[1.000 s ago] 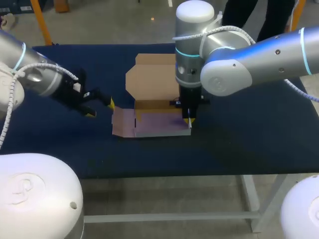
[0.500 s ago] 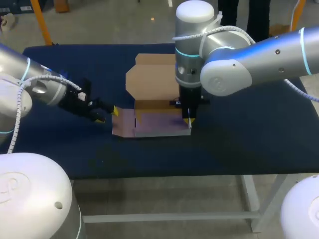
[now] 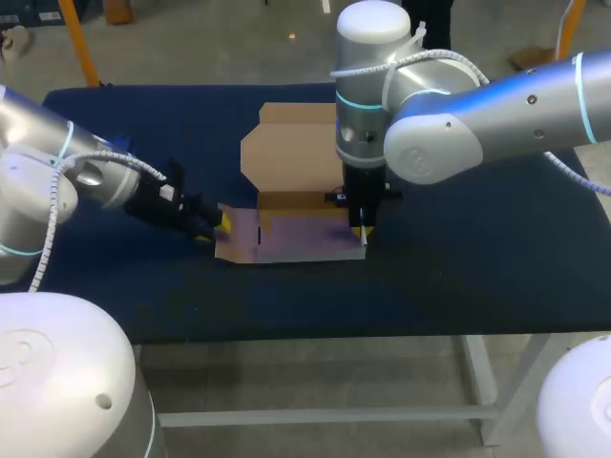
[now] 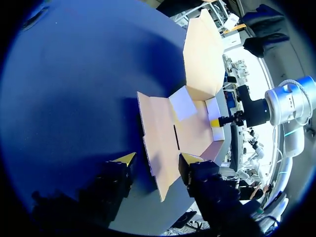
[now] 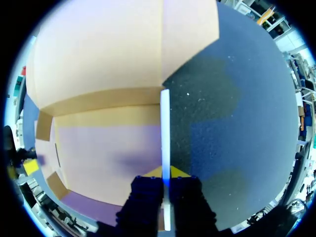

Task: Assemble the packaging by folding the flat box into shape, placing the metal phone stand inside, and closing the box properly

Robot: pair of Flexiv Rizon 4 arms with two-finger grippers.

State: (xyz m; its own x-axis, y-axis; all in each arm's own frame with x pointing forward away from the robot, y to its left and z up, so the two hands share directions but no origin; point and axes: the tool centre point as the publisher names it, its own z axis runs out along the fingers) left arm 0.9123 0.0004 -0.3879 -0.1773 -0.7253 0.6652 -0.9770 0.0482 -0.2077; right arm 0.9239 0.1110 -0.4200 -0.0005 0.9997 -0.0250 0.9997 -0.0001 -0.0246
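Note:
The cardboard box [image 3: 301, 239] lies unfolded mid-table, its lid flap [image 3: 286, 143] raised behind it. My right gripper [image 3: 361, 230] points straight down at the box's right side. In the right wrist view it [image 5: 166, 172] is shut on the thin upright side wall [image 5: 165, 123]. My left gripper [image 3: 218, 225] sits low at the left side flap [image 3: 234, 236]. In the left wrist view it [image 4: 158, 159] is open, with the flap's edge [image 4: 159, 173] between its fingers and a gap on one side. No metal phone stand is in view.
The dark blue tabletop [image 3: 458, 267] runs bare to the right of and in front of the box. Its front edge [image 3: 382, 334] lies close below the box.
My left gripper has come down to the box's left flap, and its fingers have narrowed. The right arm and the box have stayed put.

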